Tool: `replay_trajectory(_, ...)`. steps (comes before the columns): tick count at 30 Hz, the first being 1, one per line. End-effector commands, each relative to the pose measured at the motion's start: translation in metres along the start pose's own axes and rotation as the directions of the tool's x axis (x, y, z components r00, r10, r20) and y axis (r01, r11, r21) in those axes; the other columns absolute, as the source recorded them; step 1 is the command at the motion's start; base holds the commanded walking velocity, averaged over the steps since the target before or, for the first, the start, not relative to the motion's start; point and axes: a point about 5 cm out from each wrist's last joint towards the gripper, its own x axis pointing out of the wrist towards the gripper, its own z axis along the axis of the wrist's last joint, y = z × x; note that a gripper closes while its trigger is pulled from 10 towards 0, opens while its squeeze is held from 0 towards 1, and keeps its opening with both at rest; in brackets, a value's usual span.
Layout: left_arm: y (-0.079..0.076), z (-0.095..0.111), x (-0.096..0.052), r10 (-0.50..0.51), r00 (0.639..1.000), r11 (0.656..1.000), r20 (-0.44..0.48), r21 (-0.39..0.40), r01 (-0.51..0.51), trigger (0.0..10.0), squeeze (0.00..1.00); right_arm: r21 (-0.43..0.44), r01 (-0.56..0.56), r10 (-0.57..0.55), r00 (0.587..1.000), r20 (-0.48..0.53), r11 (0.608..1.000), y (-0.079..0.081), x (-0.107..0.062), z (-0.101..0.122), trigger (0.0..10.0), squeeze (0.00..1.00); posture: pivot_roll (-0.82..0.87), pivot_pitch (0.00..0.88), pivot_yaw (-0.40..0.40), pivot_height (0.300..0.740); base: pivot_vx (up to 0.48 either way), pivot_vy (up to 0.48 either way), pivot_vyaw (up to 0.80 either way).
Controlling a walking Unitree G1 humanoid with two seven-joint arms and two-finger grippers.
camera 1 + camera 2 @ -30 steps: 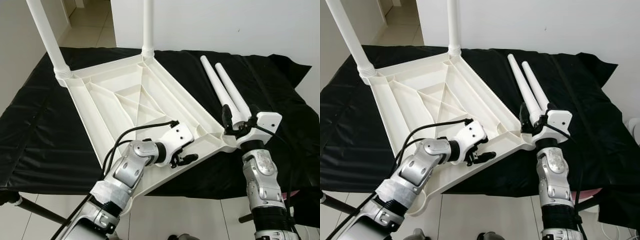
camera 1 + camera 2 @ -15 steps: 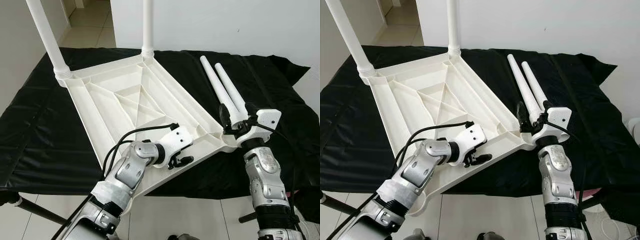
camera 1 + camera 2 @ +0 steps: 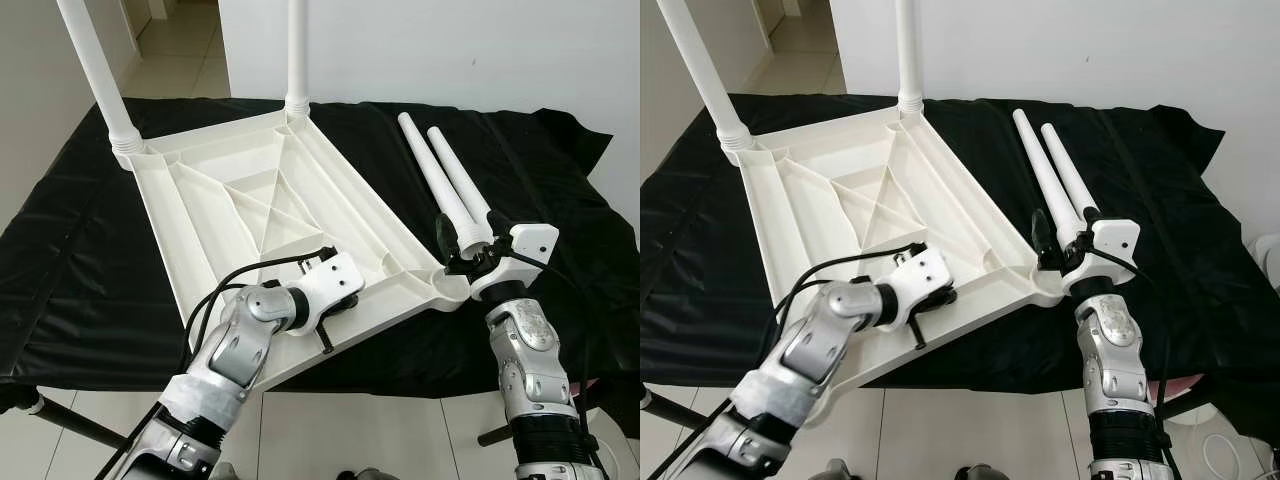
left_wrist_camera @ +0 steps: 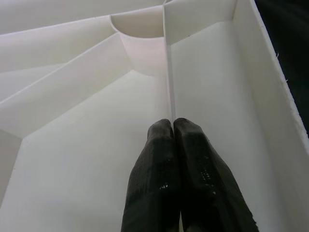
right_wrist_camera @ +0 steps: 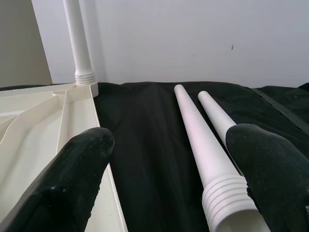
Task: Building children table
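L fingers (image 4: 174, 174) pinching tabletop (image 3: 250, 200) rib, loose leg (image 5: 203, 145) btwn R fingers (image 5: 77, 179)

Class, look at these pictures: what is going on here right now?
A humanoid robot is assembling a white plastic children's table. The upturned tabletop lies on a black cloth with two legs already standing in its far corners. The left gripper, shut, presses inside the tabletop's near edge. The right gripper, open, straddles the threaded end of a loose leg beside another.
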Motion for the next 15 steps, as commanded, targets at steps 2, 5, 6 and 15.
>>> replay_trajectory(2, 0.007, -0.021, -0.008, 0.166, 0.982, 0.986, -0.088, 0.005, -0.166, 0.0, 0.0, 0.004, -0.001, 0.001, 1.0, -0.017, 1.0, 0.0, -0.001, -0.003, 10.0, 0.0, 0.03, 0.054, -0.003, 0.74, 0.0, 0.0, 0.0)
replay_trajectory(5, 0.007, -0.025, -0.012, 0.159, 0.982, 0.987, -0.098, 0.016, -0.158, 0.0, 0.0, 0.005, -0.001, 0.001, 1.0, -0.017, 1.0, 0.0, -0.001, -0.003, 10.0, 0.0, 0.03, 0.055, -0.004, 0.74, 0.0, 0.0, 0.0)
replay_trajectory(6, 0.008, -0.028, -0.016, 0.157, 0.982, 0.988, -0.108, 0.022, -0.156, 0.0, 0.0, 0.006, -0.002, 0.002, 1.0, -0.018, 1.0, 0.001, -0.001, -0.004, 10.0, 0.0, 0.04, 0.055, -0.002, 0.74, 0.0, 0.0, 0.0)
replay_trajectory(15, 0.017, -0.051, -0.045, 0.158, 0.969, 0.987, -0.187, 0.072, -0.147, 0.0, 0.0, 0.003, -0.006, 0.006, 1.0, -0.018, 1.0, 0.002, 0.001, -0.004, 10.0, 0.0, 0.04, 0.057, -0.006, 0.74, 0.0, 0.0, 0.0)
